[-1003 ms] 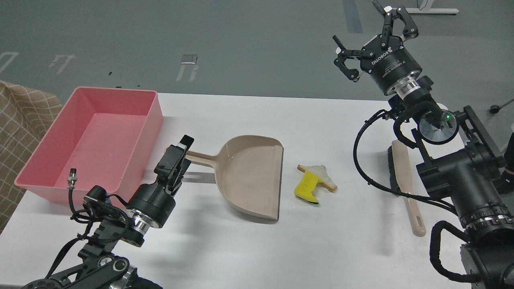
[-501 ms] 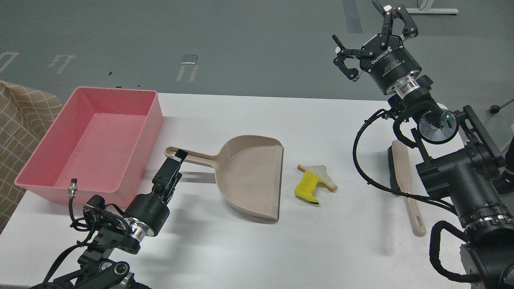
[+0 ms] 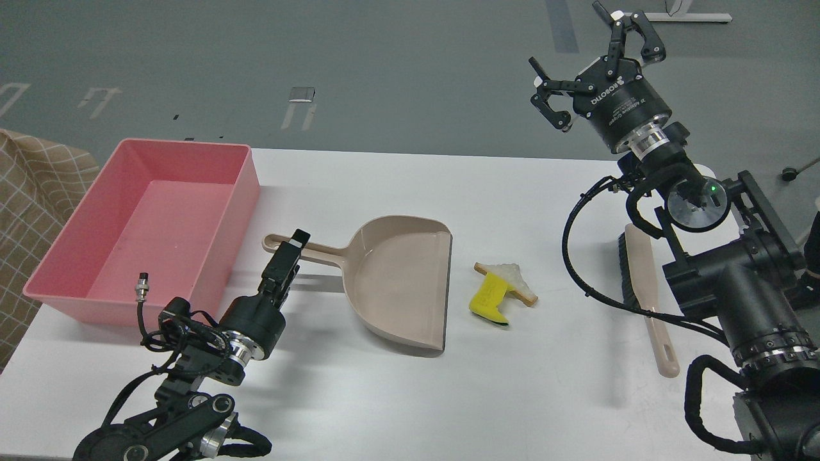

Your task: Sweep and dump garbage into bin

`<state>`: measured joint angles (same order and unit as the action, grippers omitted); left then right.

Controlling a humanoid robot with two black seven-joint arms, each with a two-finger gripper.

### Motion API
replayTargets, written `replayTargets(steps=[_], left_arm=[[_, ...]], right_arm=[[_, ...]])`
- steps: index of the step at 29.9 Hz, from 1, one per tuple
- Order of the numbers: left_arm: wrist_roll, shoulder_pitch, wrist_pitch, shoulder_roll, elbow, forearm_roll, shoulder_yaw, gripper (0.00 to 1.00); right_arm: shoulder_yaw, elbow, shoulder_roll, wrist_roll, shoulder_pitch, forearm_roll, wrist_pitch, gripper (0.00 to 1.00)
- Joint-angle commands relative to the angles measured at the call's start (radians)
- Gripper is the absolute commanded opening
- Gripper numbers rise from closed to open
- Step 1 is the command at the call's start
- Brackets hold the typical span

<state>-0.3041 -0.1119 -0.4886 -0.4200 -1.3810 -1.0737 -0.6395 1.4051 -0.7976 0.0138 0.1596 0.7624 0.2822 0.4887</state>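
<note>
The garbage lies on the white table right of the dustpan: a white bread piece (image 3: 514,279) with a brown crust and a yellow sponge block (image 3: 489,301) with a green edge, touching each other. The beige dustpan (image 3: 400,282) lies flat with its mouth facing them and its handle (image 3: 307,250) pointing left. The empty pink bin (image 3: 238,211) stands at the left. My left gripper (image 3: 293,248) is low at the dustpan handle's end, seen edge-on, so its fingers cannot be told apart. My right gripper (image 3: 586,59) is open, empty and raised high at the far right.
A beige long-handled brush (image 3: 644,282) lies on the table at the right, partly behind my right arm. A checked brown cloth (image 3: 25,205) hangs left of the table. The table's front area below the dustpan is bare white surface.
My left arm has shifted right, and its gripper, after dipping back, now sits over the end of the dustpan handle. The right gripper has barely moved. The garbage and dustpan have not moved.
</note>
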Motion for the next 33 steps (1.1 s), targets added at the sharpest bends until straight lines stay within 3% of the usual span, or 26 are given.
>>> replayTargets(steps=[1,9,33], left_arm=[[-0.001,-0.018,0.0,0.027,0.054,0.0,0.004,0.86],[-0.003,-0.052,0.0,0.058,0.126,0.003,0.003,0.82],[-0.001,-0.075,0.0,0.058,0.143,0.018,0.003,0.58]], right_arm=[[0.0,0.0,0.0,0.0,0.0,0.0,0.0,1.0],[0.0,0.0,0.0,0.0,0.0,0.0,0.0,1.0],[0.0,0.0,0.0,0.0,0.001,0.0,0.0,1.0]])
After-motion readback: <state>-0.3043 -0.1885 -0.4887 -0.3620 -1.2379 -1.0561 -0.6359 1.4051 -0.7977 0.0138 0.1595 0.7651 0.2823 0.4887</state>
